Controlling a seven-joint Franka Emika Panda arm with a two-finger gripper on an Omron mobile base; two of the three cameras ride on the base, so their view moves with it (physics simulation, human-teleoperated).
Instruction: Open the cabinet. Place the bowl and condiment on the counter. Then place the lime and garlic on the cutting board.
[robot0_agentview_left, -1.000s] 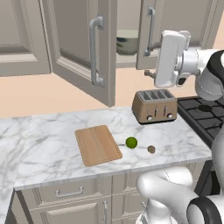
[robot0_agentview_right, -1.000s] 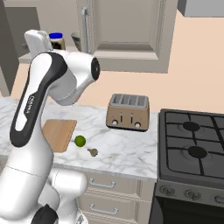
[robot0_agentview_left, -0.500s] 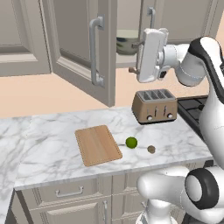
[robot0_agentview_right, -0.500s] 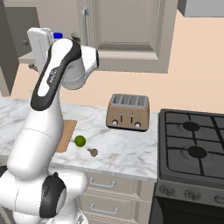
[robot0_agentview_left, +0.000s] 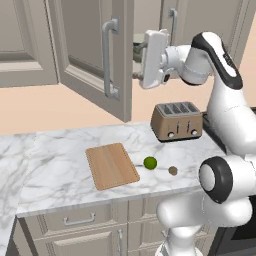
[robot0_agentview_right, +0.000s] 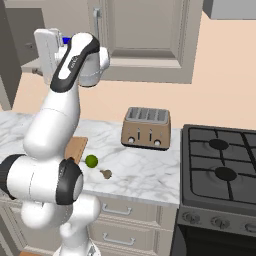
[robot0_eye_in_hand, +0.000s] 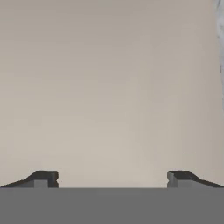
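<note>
Left base view: gripper hides most of bowl (robot0_agentview_left: 138, 51).

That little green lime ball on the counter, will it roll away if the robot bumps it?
Probably yes. The small bright green round lime sits loose on the flat white marble counter, with nothing beside it to stop it. Its smooth, glossy skin could also slip between the fingers. It looks firm, so a gentle squeeze shouldn't hurt it.

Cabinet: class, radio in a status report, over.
End effector open, empty, up at cabinet. Door ajar. Lime, garlic on counter beside board.
</note>
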